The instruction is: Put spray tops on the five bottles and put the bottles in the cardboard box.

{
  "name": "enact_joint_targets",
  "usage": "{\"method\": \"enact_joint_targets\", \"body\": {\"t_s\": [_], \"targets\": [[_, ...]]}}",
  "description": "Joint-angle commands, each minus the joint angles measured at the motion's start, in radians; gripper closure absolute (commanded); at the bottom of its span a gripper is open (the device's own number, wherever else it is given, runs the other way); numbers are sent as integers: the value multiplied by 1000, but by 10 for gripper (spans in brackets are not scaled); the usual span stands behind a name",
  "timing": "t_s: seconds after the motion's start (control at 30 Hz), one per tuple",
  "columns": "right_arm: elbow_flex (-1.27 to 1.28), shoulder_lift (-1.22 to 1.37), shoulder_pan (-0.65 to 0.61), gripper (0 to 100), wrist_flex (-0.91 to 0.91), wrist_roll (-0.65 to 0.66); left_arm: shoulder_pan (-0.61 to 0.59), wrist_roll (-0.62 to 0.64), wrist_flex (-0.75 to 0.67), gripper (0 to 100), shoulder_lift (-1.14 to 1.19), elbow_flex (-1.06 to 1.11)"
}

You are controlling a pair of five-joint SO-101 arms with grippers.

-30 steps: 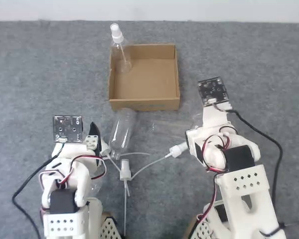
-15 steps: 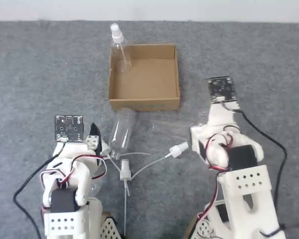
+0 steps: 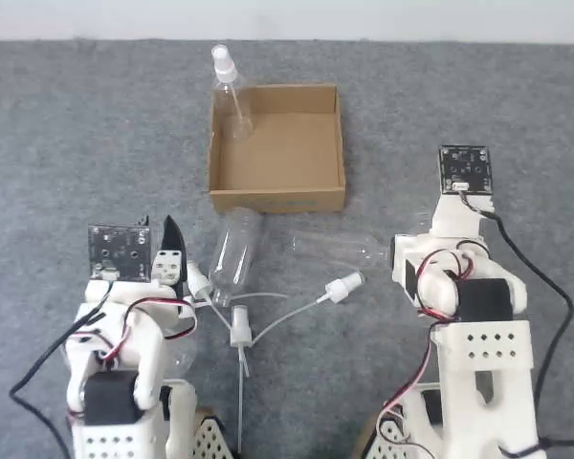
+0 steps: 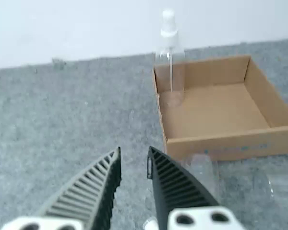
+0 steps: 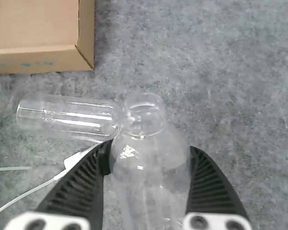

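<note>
The cardboard box [image 3: 277, 187] [image 4: 221, 141] lies open at the back, and a clear bottle with a spray top [image 3: 228, 88] [image 4: 171, 64] stands in its back left corner. My right gripper [image 5: 149, 154] is shut on an uncapped clear bottle [image 5: 146, 158], neck pointing away. Just beyond it a second bare bottle [image 5: 67, 118] [image 3: 335, 249] lies on its side. A third bare bottle [image 3: 234, 256] lies in front of the box. Two loose spray tops [image 3: 345, 284] [image 3: 239, 327] with thin tubes rest on the carpet between the arms. My left gripper [image 3: 175, 256] [image 4: 133, 157] stands open, holding nothing.
Grey carpet [image 3: 77, 143] covers the table up to a white wall at the back. Another white spray top [image 3: 199, 283] lies beside the left gripper. The right arm [image 3: 464, 296] stands right of the lying bottles.
The right arm has swung to the right and back, uncovering the bottle lying in front of the box. The left arm has risen slightly. The nearby spray top stayed in place.
</note>
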Motion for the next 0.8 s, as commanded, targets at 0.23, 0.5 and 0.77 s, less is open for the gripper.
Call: {"method": "enact_joint_targets", "body": {"t_s": [0.23, 0.5, 0.77], "targets": [[-54, -35, 45, 901, -18, -9, 133, -72, 124, 942, 23, -243], [-52, -35, 50, 901, -16, -9, 244, -129, 184, 942, 370, -432], [-52, -35, 202, 898, -25, -64, 431, -135, 221, 936, 643, -532]]}}
